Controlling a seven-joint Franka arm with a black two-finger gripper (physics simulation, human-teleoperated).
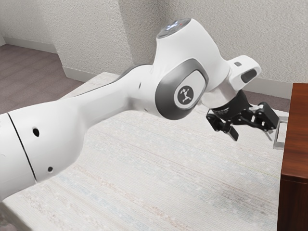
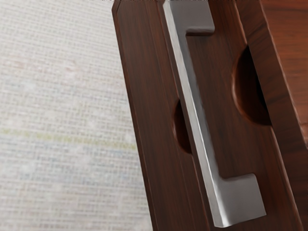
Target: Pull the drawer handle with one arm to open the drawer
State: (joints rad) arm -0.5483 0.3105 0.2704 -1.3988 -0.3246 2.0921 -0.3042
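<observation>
A dark wooden drawer cabinet stands at the exterior view's right edge. A silver bar handle sticks out from its front toward the arm. My black gripper hovers just short of that handle, at about its height, with its fingers open and nothing between them. In the wrist view the handle runs slantwise across the drawer front. It is seen whole on its two end posts, a short way ahead of my hand, with rounded recesses in the wood behind it.
A pale woven-looking tabletop lies under the arm and reaches up to the cabinet. Textured white walls with a baseboard stand well behind. My white arm crosses from the exterior view's left.
</observation>
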